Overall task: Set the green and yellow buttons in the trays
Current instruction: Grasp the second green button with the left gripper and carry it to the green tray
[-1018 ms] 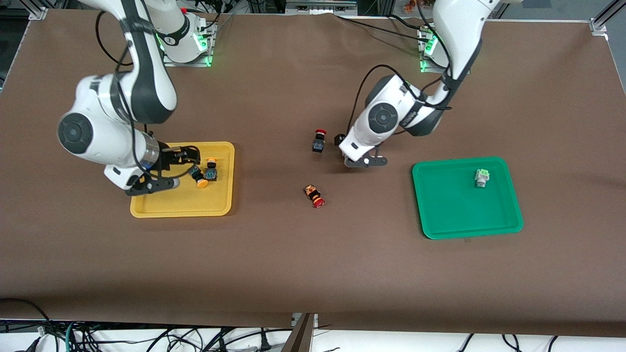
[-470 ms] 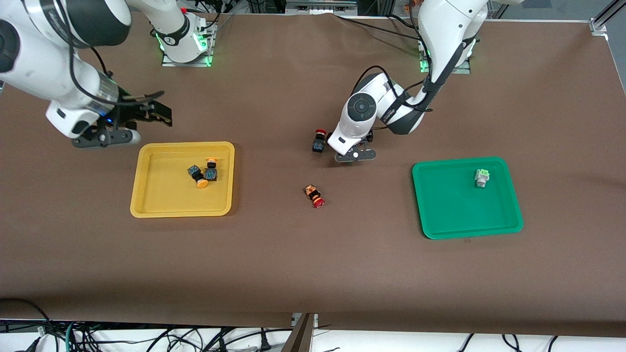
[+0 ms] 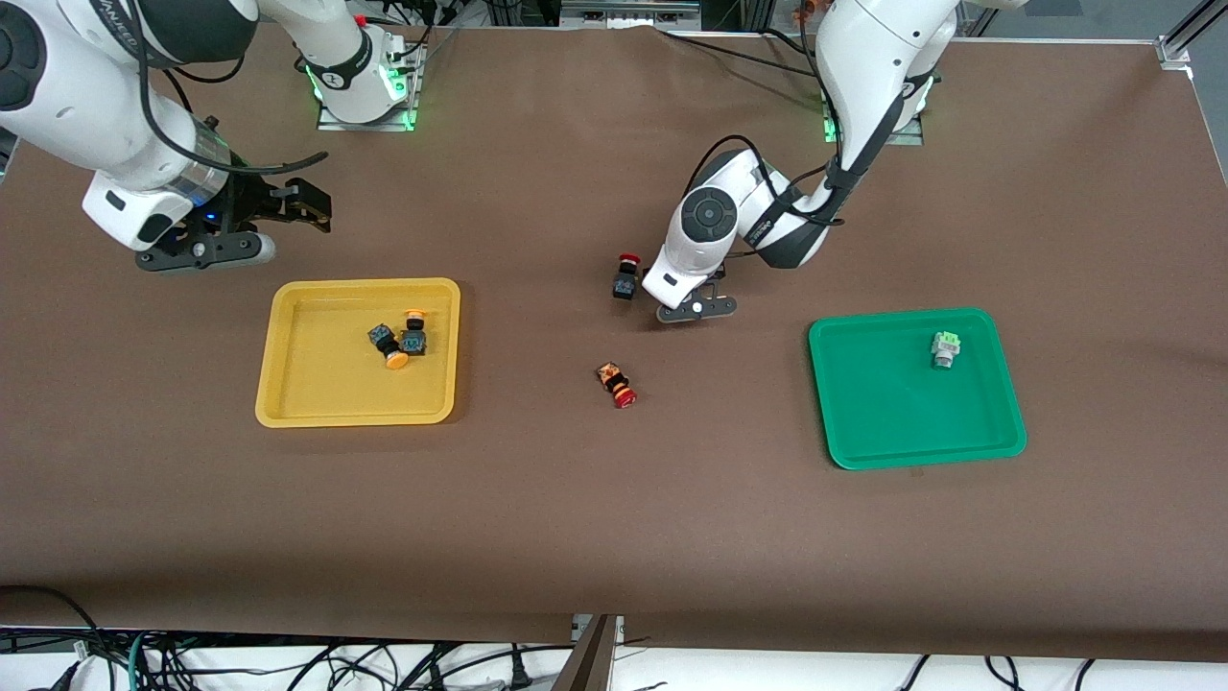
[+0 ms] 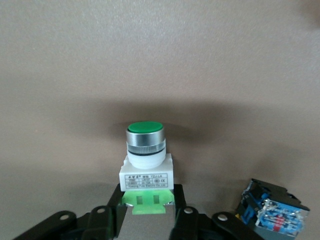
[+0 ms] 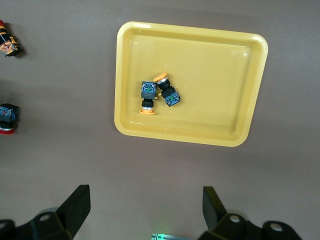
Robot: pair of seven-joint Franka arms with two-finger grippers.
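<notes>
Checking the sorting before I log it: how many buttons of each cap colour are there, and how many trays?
Yellow buttons: 2
Green buttons: 2, one in the left gripper
Red buttons: 2
Trays: 2
Total: 8

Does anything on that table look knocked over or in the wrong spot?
Two red-capped black switches sit on the bare brown table, outside both trays: one beside the left gripper, the other tipped on its side nearer the camera. The two yellow-capped buttons lie toppled against each other in the yellow tray.

— Saw a yellow tray [image 3: 288, 403] holding orange-capped buttons [image 3: 398, 341] on brown table [image 3: 614, 528].
— And a green tray [image 3: 863, 432]; green-capped button [image 4: 145, 137], white-bodied; red-capped switches [image 3: 619, 384] too.
</notes>
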